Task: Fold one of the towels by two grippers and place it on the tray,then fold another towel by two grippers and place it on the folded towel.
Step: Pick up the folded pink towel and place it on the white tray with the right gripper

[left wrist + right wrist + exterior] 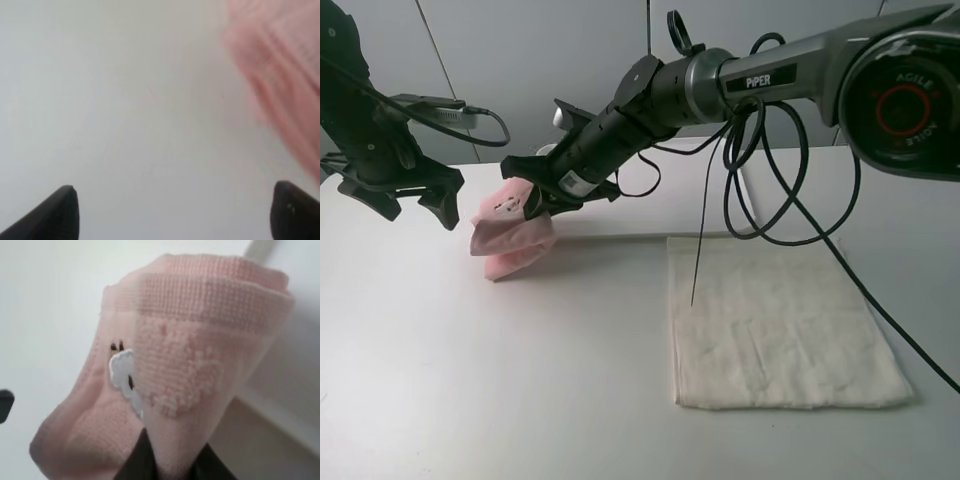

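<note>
From my seat I saw a plain white table (pixel 440 380) filling the lower view, matte and evenly lit; behind it stood a wall (pixel 540 50) of pale grey panels, split by thin dark seams (pixel 436 45); the light was soft, casting faint shadows there.

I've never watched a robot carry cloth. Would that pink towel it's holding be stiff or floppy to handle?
Probably floppy: the pink towel sags in a bunch below the right gripper. It is likely light, since one pinch seems enough to hold it. Its looped terry surface should grip rather than slip.
</note>
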Motion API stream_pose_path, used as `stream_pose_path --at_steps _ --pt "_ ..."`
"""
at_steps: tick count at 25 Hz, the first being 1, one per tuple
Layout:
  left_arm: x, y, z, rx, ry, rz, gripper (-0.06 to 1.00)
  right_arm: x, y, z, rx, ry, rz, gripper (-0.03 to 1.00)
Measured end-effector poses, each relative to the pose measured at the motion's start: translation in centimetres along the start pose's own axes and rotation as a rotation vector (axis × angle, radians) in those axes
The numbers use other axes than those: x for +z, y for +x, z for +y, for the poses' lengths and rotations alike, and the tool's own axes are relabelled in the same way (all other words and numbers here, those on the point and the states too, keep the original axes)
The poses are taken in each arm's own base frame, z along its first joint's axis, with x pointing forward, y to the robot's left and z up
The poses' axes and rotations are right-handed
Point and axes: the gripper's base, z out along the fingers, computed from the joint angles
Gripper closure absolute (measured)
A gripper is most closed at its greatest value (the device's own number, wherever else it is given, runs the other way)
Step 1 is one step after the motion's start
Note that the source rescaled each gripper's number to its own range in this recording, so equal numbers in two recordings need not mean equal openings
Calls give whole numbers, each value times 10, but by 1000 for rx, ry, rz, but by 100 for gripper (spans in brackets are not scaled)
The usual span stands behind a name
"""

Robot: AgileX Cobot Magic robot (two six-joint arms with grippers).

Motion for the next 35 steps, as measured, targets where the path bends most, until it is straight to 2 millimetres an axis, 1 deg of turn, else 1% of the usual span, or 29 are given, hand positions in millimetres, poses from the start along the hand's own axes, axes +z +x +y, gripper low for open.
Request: stream_pose_path --at_steps 3,8,12,13,15,18,23,24,25,29,30,31,33,35 --pt "0 0 0 -1 2 0 -4 -15 -14 -21 35 24 -41 89" --pt "0 0 0 -1 2 0 -4 -46 -35 -68 124 70 -126 89" --pt "0 0 0 -2 3 1 -4 -69 -45 -104 199 107 -185 89" --pt "0 0 0 -2 3 3 -4 -71 -45 -113 218 114 -190 89" --pt "0 1 0 -2 3 6 -4 -71 -45 -126 247 125 -193 89" --pt "0 1 0 -2 3 16 -4 -64 -41 -138 258 149 -180 89" --pt "0 2 0 -2 3 21 -4 -62 -40 -140 258 158 -183 88" --pt "0 2 0 -2 3 21 -4 -62 -40 -140 250 159 -182 83" --pt "0 2 0 -2 3 21 -4 -62 -40 -140 237 160 -181 76" --pt "0 2 0 -2 3 27 -4 -62 -40 -140 205 160 -172 36" --pt "0 2 0 -2 3 27 -4 -62 -39 -140 194 165 -159 27" --pt "0 3 0 -2 3 29 -4 -64 -38 -139 173 174 -147 21" --pt "0 3 0 -4 5 29 -4 -71 -39 -136 116 211 -126 14" --pt "0 3 -1 -5 7 29 -4 -84 -40 -133 49 273 -99 13"
